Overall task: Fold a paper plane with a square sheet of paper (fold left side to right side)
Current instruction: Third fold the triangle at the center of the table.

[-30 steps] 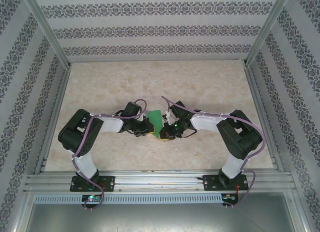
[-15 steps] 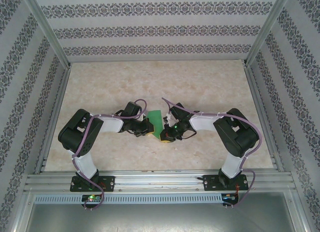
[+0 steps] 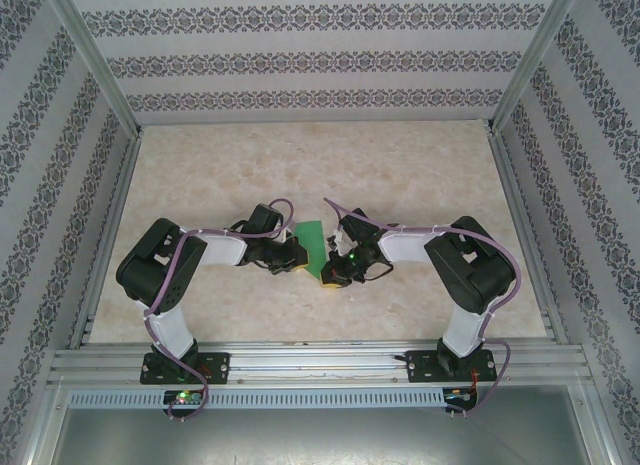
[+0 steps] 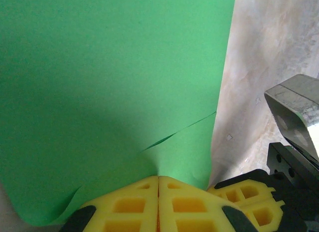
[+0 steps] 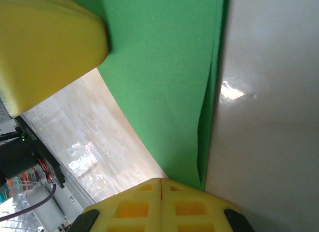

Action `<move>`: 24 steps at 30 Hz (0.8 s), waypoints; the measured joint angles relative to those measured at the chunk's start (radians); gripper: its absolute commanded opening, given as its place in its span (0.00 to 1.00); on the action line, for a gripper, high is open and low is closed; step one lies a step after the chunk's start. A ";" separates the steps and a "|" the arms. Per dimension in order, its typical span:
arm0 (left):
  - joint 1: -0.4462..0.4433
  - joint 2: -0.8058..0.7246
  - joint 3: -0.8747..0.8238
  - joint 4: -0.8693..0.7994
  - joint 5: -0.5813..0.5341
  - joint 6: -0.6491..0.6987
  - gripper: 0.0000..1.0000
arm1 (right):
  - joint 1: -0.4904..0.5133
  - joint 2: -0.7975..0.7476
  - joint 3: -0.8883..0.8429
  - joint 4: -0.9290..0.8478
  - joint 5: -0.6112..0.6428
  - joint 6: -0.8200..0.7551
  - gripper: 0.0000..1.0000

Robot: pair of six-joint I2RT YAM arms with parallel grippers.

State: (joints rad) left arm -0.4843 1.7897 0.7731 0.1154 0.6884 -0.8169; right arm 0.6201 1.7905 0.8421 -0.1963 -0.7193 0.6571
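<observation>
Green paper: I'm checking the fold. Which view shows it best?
Left wrist view: the green paper spreads wide, overlapping layers plain. Right wrist view catches a narrower strip with a doubled edge; top view, a small patch.

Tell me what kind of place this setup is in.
Probably a lab test booth, not a home: aluminium frame rails box in a marble-look tabletop, patterned wall panels surround it, and two robot arms are bolted at its edge.

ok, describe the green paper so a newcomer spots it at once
On the pale marbled tabletop, look at the middle, where the left arm and right arm meet. At both arms' shut yellow jaws is the green paper, folded into layers. It is the only flat bright green sheet among black, white and yellow hardware.
</observation>
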 measured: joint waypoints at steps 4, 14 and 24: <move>0.002 0.000 0.000 0.000 0.000 0.000 0.09 | 0.005 -0.002 -0.007 0.001 0.001 -0.003 0.00; 0.002 0.000 0.000 0.000 0.000 0.000 0.09 | 0.002 -0.132 -0.062 -0.127 0.006 -0.013 0.00; 0.002 0.000 0.002 -0.002 0.000 0.000 0.09 | -0.009 -0.154 0.010 -0.088 0.031 -0.007 0.00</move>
State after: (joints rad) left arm -0.4828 1.7897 0.7750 0.1135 0.6884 -0.8169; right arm 0.6109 1.6363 0.8520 -0.2844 -0.6884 0.6502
